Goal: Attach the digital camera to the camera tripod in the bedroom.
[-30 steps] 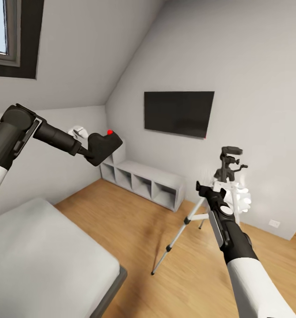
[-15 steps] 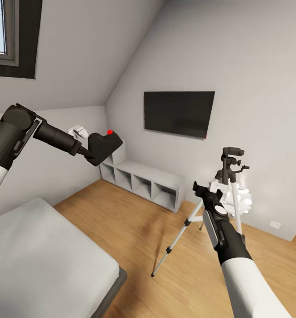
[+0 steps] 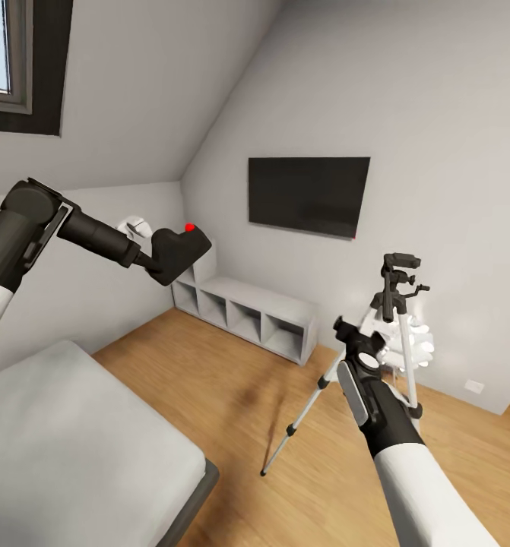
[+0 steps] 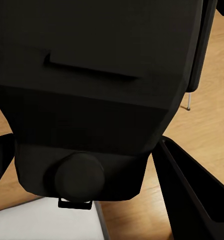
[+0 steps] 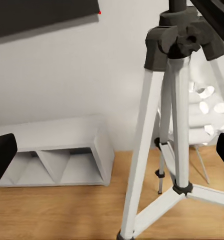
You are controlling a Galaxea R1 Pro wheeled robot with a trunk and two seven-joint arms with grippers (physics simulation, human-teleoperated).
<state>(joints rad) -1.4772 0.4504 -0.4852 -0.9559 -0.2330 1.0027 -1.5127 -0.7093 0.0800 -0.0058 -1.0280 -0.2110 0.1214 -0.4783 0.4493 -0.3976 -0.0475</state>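
The camera tripod (image 3: 384, 334) stands on the wooden floor (image 3: 232, 395) near the wall under the TV (image 3: 309, 194), head bare — the left gripper (image 3: 157, 262) clamps the digital camera (image 3: 180, 252) aloft, well apart, mounting not yet done — the right gripper (image 3: 353, 334) gapes empty beside a leg.

open air lay between the left gripper (image 3: 163, 262), closed on the digital camera (image 3: 180, 252), and the camera tripod (image 3: 376, 346). the right gripper (image 3: 355, 334), fingers apart, hung just before the tripod's legs. a white ball lamp (image 3: 414, 342) crowded close behind the tripod; the grey cubby shelf (image 3: 247, 308) stood against the wall beside it.
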